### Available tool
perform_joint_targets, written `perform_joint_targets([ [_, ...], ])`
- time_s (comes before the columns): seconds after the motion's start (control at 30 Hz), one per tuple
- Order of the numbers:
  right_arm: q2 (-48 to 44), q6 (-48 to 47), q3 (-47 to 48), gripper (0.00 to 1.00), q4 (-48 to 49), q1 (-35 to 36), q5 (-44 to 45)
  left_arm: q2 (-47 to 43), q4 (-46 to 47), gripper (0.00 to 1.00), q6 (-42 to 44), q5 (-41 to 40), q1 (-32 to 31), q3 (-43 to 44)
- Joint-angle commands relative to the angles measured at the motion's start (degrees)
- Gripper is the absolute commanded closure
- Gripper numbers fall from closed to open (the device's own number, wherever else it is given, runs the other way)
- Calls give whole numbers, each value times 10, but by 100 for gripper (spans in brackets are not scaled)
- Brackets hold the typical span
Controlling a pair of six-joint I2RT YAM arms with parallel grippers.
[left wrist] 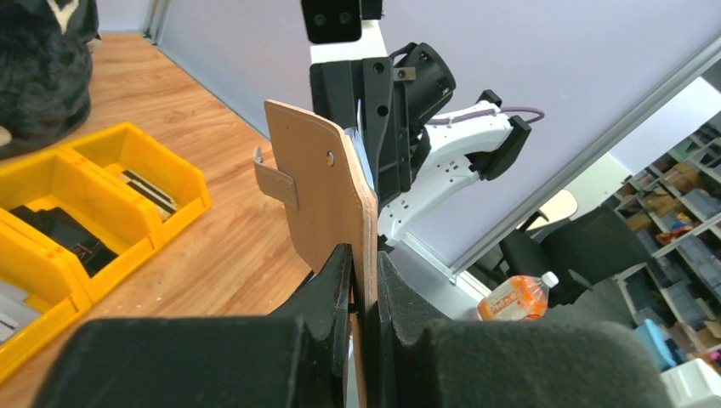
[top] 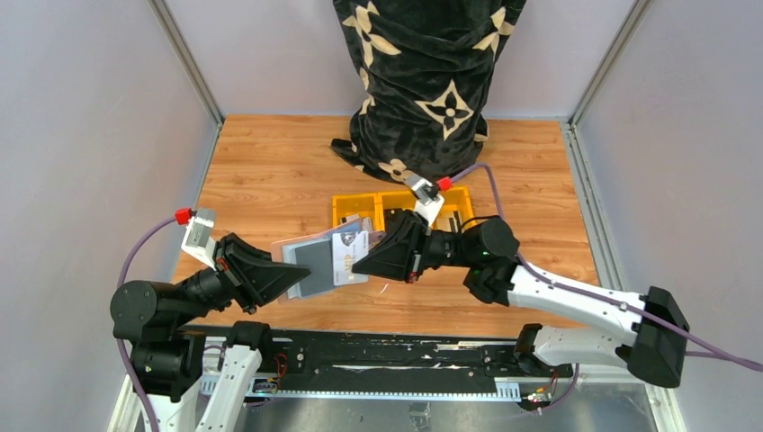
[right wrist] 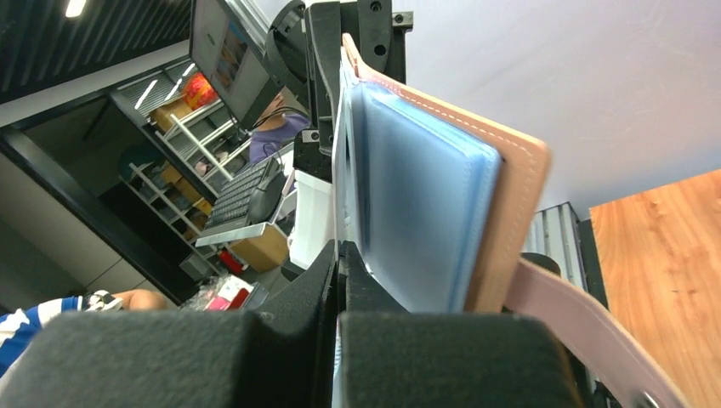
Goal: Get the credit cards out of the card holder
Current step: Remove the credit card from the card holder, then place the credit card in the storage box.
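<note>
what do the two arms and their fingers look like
Black rounded joints on both; right arm has white link shells, left arm is mostly black. Black wedge-shaped fingers. A purple cable with a red plug runs to a white camera block on each wrist.

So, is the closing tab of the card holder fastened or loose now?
Loose. The tab sticks out free from the card holder, its snap uncovered. The left tool pinches the holder's edge.
</note>
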Motion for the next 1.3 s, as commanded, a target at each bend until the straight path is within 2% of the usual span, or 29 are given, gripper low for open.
perform_joint_targets([
  [0.0, -71, -33, -19, 100, -57, -31, -3, 0, -20, 100, 45, -13, -2, 24],
  [0.13, -132, -80, -21, 100, -185, -79, 6, 4, -31, 100, 72, -16, -2, 32],
  [0.23, -171, -99, -14, 100, -315, -142, 15, 5, -41, 100, 91, -14, -2, 35],
  [0.37, -194, -105, -12, 100, -423, -239, 3, 4, -52, 100, 119, -2, -2, 33],
  [0.47, -175, -118, -13, 100, -463, -277, 9, 8, -64, 100, 137, 3, -2, 33],
  [0.53, -140, -137, -6, 100, -492, -277, 22, 12, -64, 100, 141, 10, -2, 34],
  [0.7, -1, -155, 23, 100, -469, -244, 51, 13, -64, 100, 149, 30, -2, 35],
  [1.03, 345, -185, 250, 100, -544, -171, 134, 7, -84, 100, 177, 60, -2, 42],
  [1.13, 417, -181, 306, 100, -582, -157, 155, 11, -100, 100, 198, 71, -2, 42],
  [1.27, 461, -149, 306, 100, -548, -155, 167, 24, -144, 100, 251, 91, -2, 48],
])
